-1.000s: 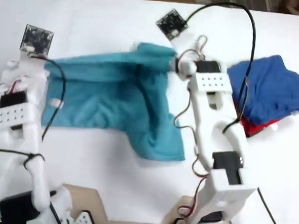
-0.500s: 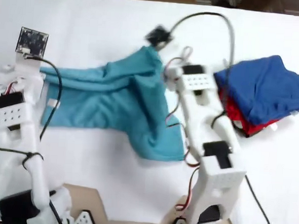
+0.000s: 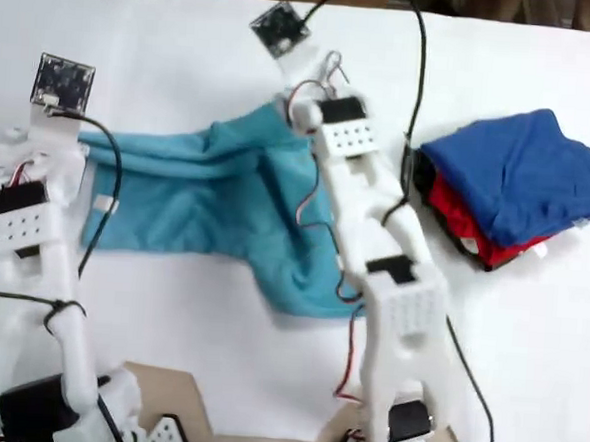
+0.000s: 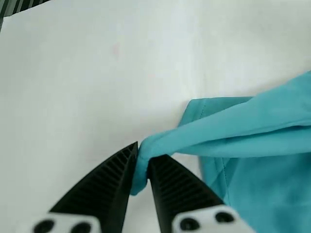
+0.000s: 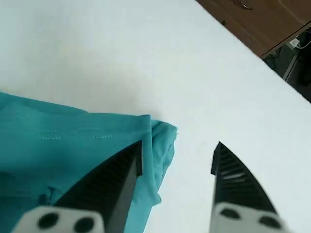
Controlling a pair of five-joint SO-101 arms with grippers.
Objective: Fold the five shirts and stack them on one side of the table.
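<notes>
Currently the left gripper (image 4: 142, 158) pinches a bunched corner of the teal shirt (image 3: 226, 207), which lies rumpled across the middle of the white table (image 3: 185, 54). The right gripper (image 5: 179, 150) hangs spread wide over the shirt's far corner. A blue shirt (image 3: 523, 175) sits folded on a red shirt (image 3: 456, 216) near the table's right edge.

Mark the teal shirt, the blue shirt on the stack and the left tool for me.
teal shirt (image 3: 206, 201), high view, middle panel
blue shirt (image 3: 523, 175), high view, top face
left tool (image 4: 142, 155), left wrist view, between its fingertips
</notes>
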